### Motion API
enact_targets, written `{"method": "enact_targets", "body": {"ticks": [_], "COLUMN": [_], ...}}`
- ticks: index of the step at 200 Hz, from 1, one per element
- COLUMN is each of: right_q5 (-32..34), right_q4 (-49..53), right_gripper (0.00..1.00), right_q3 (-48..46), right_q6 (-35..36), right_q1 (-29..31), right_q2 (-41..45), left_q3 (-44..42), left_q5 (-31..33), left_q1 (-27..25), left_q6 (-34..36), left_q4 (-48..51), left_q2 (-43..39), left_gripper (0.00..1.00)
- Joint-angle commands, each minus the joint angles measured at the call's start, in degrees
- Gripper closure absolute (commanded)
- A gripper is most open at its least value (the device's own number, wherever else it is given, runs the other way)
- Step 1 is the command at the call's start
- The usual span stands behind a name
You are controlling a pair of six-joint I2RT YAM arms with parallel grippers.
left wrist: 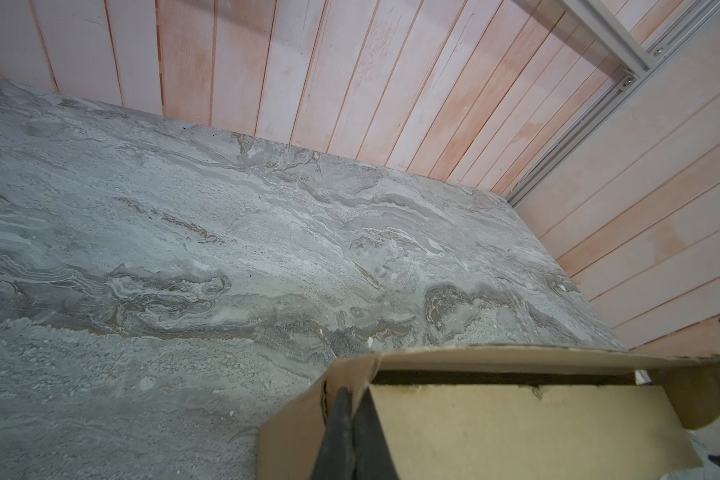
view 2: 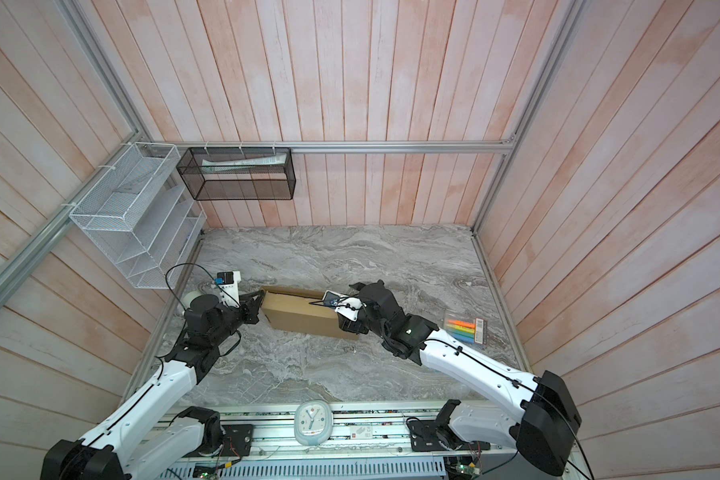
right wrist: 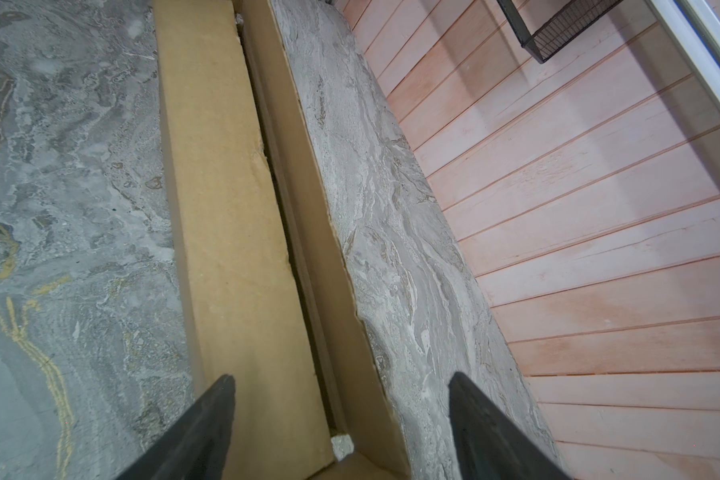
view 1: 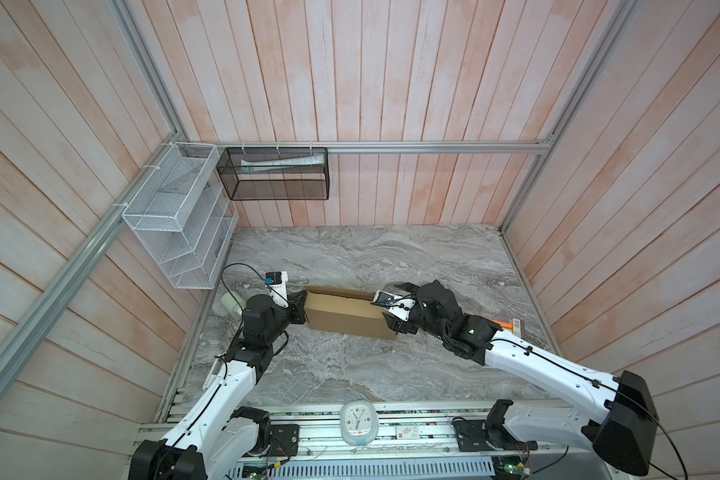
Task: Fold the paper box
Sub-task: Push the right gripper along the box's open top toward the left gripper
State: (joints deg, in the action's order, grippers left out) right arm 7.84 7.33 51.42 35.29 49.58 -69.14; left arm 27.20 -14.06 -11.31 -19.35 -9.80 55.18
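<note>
The paper box (view 1: 341, 316) (view 2: 300, 316) lies on the marble table (view 1: 391, 257), left of centre, its long side running left to right and its right end angled slightly nearer. It is a shallow brown cardboard box. Its top panel is folded over, with a dark slit left along the far edge, as the right wrist view (right wrist: 225, 208) shows. The left gripper (view 1: 302, 307) (left wrist: 354, 392) is at the box's left end with its fingers pressed together at the far corner. Whether any cardboard is pinched between them cannot be told. The right gripper (view 1: 390, 303) (right wrist: 341, 415) is at the right end with its jaws spread wide, one finger on either side of the box, gripping nothing. A pack of coloured markers (view 2: 464, 328) lies near the table's right edge, well apart from the box.
</note>
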Motion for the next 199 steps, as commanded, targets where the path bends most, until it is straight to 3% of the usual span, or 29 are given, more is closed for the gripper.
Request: {"method": "enact_targets", "body": {"ticks": [1,49,199], "right_q5": [0.42,1.58,-4.32], "right_q4": [1.76,4.28,3.32], "right_gripper": [0.17,0.15,0.14], "right_q3": [2.74,6.32,9.07], "right_q6": [2.51,4.38,4.00], "right_q1": [0.89,1.91,2.71], "right_q2": [-1.93,-7.25,-11.10], "left_q3": [-2.06,-2.07,-2.15], "left_q5": [-0.10,-0.03,-0.03], "left_q1": [-0.54,-0.73,-1.08], "left_q6": [-0.62,-0.81,-1.04], "left_q4": [4.55,4.09,3.66], "left_q2": [1.17,1.65,1.91], "left_gripper": [1.00,1.00,1.00]}}
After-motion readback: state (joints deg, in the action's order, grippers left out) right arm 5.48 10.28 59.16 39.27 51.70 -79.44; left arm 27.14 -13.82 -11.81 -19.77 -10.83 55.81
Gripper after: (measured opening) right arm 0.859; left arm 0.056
